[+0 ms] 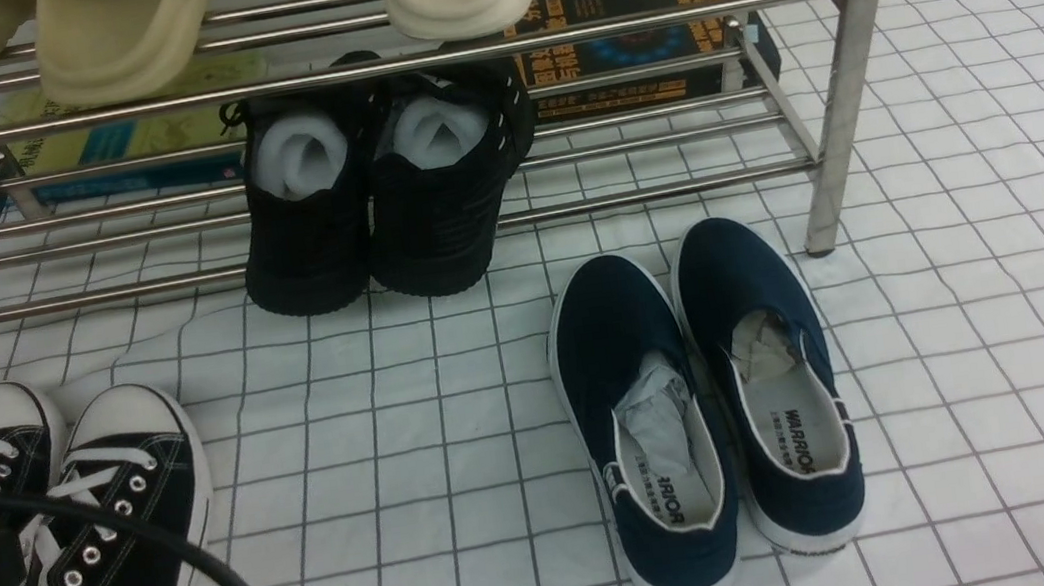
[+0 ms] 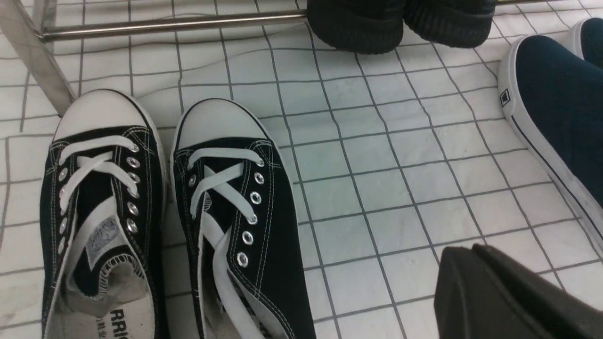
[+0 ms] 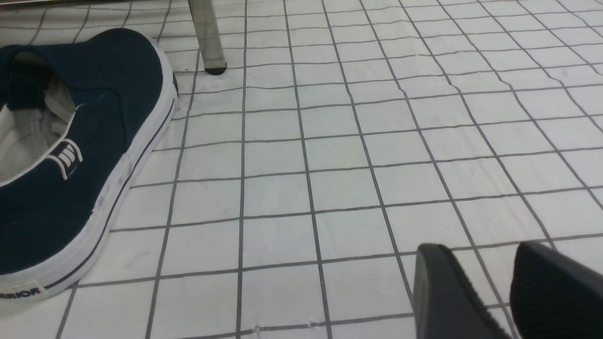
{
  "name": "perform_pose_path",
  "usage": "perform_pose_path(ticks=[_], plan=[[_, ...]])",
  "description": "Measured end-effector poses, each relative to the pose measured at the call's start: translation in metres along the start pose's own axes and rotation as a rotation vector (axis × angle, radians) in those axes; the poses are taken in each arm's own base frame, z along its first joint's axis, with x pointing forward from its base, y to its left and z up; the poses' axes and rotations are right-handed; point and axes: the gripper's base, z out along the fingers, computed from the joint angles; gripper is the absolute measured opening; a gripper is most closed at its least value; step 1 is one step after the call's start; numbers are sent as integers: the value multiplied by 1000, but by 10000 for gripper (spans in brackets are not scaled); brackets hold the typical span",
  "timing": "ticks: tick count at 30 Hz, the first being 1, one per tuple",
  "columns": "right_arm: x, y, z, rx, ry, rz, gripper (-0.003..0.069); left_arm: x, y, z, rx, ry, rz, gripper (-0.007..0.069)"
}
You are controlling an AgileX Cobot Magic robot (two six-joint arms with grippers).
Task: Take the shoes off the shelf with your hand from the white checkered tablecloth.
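Over the sneakers: left gripper (image 2: 513,296), fingers pressed together, holding nothing
Right gripper (image 3: 499,292): narrow gap between fingers, empty, above bare cloth
Sneakers (image 1: 78,523): side by side on the checkered cloth (image 1: 399,430), toes toward the rack (image 1: 818,93)
Navy slip-ons (image 1: 709,410): right of them
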Motion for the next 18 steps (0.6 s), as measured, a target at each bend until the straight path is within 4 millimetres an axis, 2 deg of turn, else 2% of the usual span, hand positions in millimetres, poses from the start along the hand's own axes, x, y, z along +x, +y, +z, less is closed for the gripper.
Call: perform_pose_path(ticks=[11,15,18], plan=[[0,0,0,0,0,0,239,28,10,22,-74,-9,-26,24],[0,0,0,0,0,0,239,42,17,21,-171,-69,-52,32],[0,0,0,0,0,0,239,61,20,19,-240,-109,-93,34]])
